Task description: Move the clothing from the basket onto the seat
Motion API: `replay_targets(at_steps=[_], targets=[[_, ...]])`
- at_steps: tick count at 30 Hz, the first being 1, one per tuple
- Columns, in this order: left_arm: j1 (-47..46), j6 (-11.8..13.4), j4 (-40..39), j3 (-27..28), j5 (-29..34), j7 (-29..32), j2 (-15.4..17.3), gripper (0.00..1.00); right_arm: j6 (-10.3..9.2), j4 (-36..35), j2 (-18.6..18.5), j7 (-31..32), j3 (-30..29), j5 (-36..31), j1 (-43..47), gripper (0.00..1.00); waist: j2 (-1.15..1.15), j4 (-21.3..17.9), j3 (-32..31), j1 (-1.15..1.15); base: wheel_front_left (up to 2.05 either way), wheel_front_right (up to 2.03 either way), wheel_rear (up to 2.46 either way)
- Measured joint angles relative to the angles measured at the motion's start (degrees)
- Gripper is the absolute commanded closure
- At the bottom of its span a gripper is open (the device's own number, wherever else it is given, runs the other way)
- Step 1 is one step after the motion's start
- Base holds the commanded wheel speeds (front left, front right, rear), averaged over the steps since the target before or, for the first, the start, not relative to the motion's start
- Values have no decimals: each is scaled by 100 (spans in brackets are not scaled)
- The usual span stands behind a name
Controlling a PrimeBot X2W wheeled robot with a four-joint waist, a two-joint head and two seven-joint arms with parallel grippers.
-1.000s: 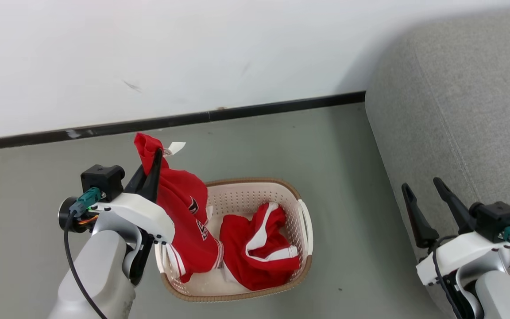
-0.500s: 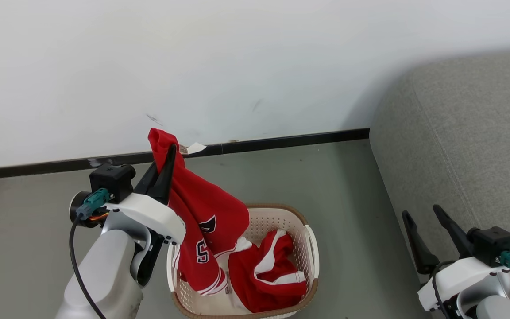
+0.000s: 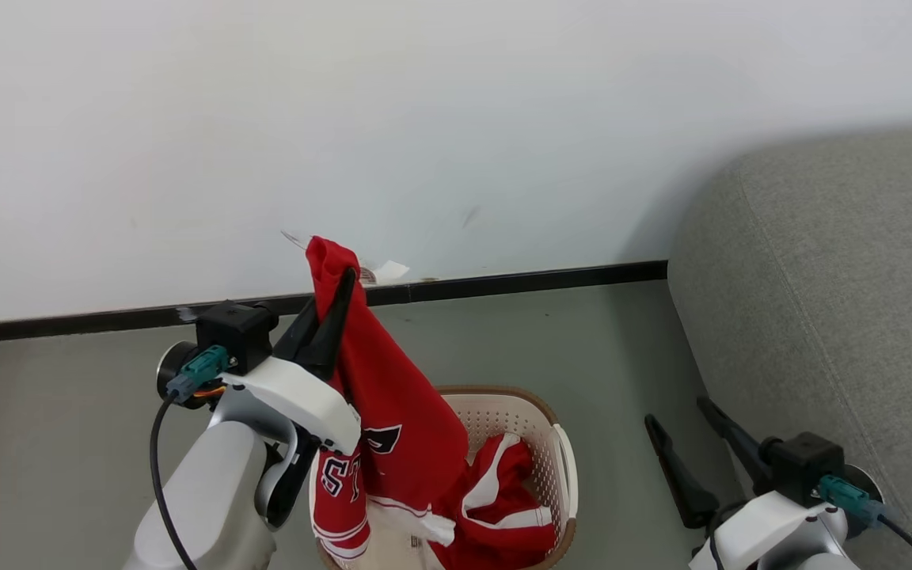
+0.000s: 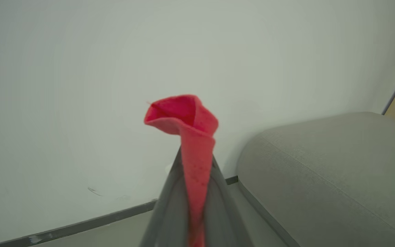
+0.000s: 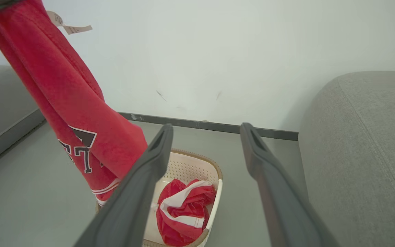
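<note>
— What is the left pincer doing?

— It is clenched on a red jersey, gripping a bunched fold near the jersey's top. In the left wrist view a curl of the fabric stands up past the fingertips, pinched between the two dark fingers.

— And the rest of the jersey?

— It hangs straight down from the pincer. Its lower hem with white stripes reaches into the basket, on the basket's left side. A white label sticks out beside the fingertips, in front of the wall.

— Anything in the basket itself?

— A second red garment with white trim lies crumpled inside, towards the right. It is below the left pincer and not touching it.

— The right pincer?

— Released, its jaws wide apart and holding nothing. It hovers over the floor between the basket and the sofa. In its wrist view the basket sits below and between the fingers.

— Is any clothing on the sofa?

— None on the part that shows.
</note>
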Motion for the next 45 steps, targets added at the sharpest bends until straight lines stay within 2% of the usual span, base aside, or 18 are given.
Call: replay_targets(at_steps=[24,45], targets=[[19,-33,-1489,-650,-261,738,16,100,1,-196,-136,0,1317,5,-1132,0,0,273,161,0,0,0,0],[19,-82,-2575,-1547,-878,1191,36,100,1,137,-125,0,1834,269,-1425,0,0,358,70,0,0,0,0]])
